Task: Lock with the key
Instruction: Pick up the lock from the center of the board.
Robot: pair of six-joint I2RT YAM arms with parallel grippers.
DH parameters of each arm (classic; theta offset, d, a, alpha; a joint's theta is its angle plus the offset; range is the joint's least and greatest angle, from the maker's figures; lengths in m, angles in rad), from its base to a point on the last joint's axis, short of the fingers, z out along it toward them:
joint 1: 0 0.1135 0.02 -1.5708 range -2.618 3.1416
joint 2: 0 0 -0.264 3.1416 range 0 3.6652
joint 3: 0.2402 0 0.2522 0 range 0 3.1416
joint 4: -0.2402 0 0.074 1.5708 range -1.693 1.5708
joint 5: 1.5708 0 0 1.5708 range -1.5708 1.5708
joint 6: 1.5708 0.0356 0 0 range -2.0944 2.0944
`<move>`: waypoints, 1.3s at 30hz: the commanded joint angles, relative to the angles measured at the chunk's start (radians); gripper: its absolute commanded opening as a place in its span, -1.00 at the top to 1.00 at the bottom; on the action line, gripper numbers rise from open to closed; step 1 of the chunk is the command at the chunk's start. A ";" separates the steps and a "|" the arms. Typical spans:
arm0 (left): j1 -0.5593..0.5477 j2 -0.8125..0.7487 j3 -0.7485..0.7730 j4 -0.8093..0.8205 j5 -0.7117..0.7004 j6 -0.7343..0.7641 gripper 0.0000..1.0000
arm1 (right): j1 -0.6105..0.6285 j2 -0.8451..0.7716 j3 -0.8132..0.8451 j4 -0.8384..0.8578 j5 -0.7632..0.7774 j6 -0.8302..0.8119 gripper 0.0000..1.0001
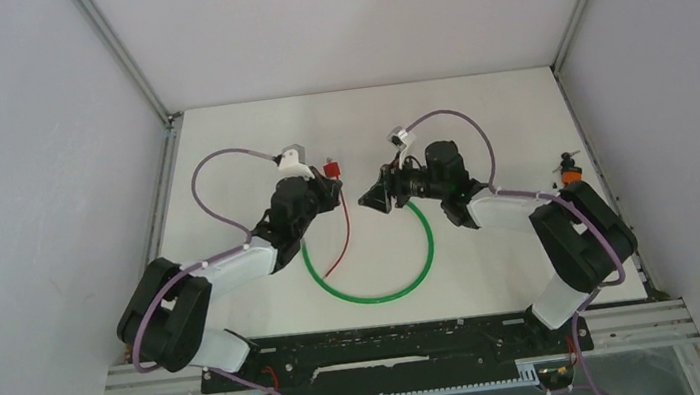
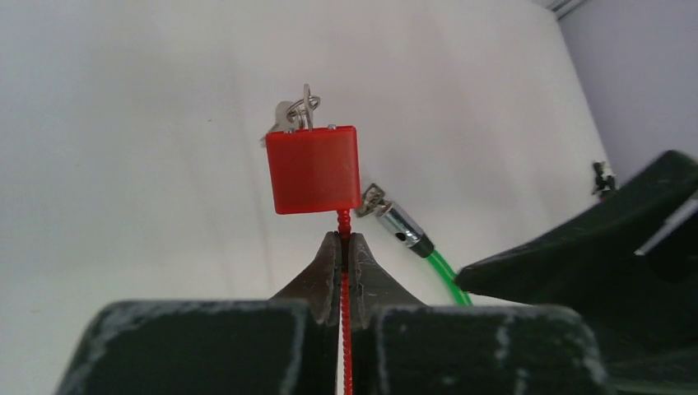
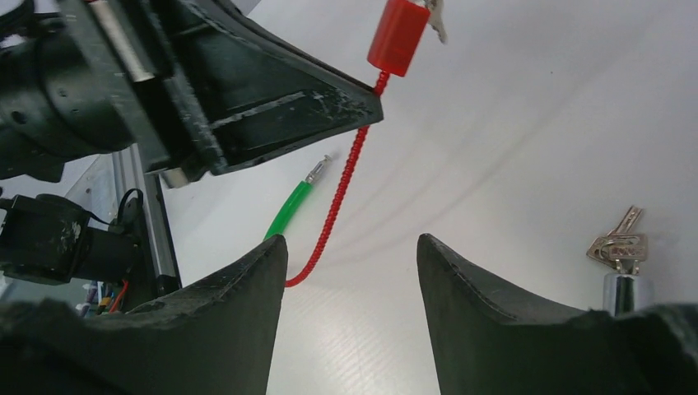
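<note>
My left gripper (image 2: pixel 341 243) is pinched tight on the red cable (image 2: pixel 344 220) just below the raised red padlock (image 2: pixel 314 169), the key (image 2: pixel 286 117) poking from its top, while my right gripper (image 3: pixel 352 243) hangs apart and empty nearby, so I judge the turn not yet made.

The padlock (image 2: pixel 313 170) at mid-frame in my left wrist view is bright red, its ribbed cord (image 3: pixel 335 206) is the same red, and the keys (image 2: pixel 290 117) above it are silver. The looped cable (image 1: pixel 378 293) is green with a silver end (image 2: pixel 401 228). The table (image 1: pixel 478 121) is plain white, and my fingers (image 3: pixel 239 321) are black, scuffed pale.
</note>
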 commanded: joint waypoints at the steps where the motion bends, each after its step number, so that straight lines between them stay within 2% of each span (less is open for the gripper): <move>1: 0.001 -0.060 -0.019 0.133 0.070 -0.062 1.00 | 0.022 0.046 0.064 0.005 0.006 0.028 -0.23; 11: -0.003 -0.033 -0.013 0.166 0.145 -0.114 1.00 | 0.050 0.107 0.098 0.023 -0.002 0.074 -0.20; 15: -0.006 -0.024 -0.010 0.173 0.152 -0.122 1.00 | 0.052 0.140 0.131 -0.007 -0.031 0.087 0.03; 21: -0.011 -0.021 -0.008 0.182 0.182 -0.119 1.00 | 0.051 0.142 0.138 -0.015 -0.022 0.083 0.19; 23: -0.011 -0.018 -0.010 0.192 0.194 -0.119 1.00 | 0.051 0.141 0.146 -0.035 -0.023 0.077 0.37; 25: -0.010 -0.017 -0.011 0.197 0.200 -0.120 0.85 | 0.049 0.135 0.157 -0.061 -0.032 0.058 0.63; 28: -0.010 -0.030 -0.014 0.182 0.180 -0.102 0.36 | 0.048 0.114 0.165 -0.112 -0.019 0.006 0.94; 29: -0.010 -0.041 -0.015 0.170 0.166 -0.090 0.21 | 0.048 0.103 0.164 -0.132 -0.006 -0.016 0.99; 33: -0.011 -0.118 -0.040 0.115 0.039 -0.027 -0.17 | 0.042 0.071 0.165 -0.205 0.044 -0.089 1.00; 36: -0.010 -0.206 -0.075 0.076 -0.100 0.027 -0.21 | 0.030 0.059 0.173 -0.248 0.053 -0.120 1.00; 39: -0.011 -0.276 -0.110 0.057 -0.241 0.073 -0.20 | 0.030 0.070 0.206 -0.321 -0.008 -0.172 1.00</move>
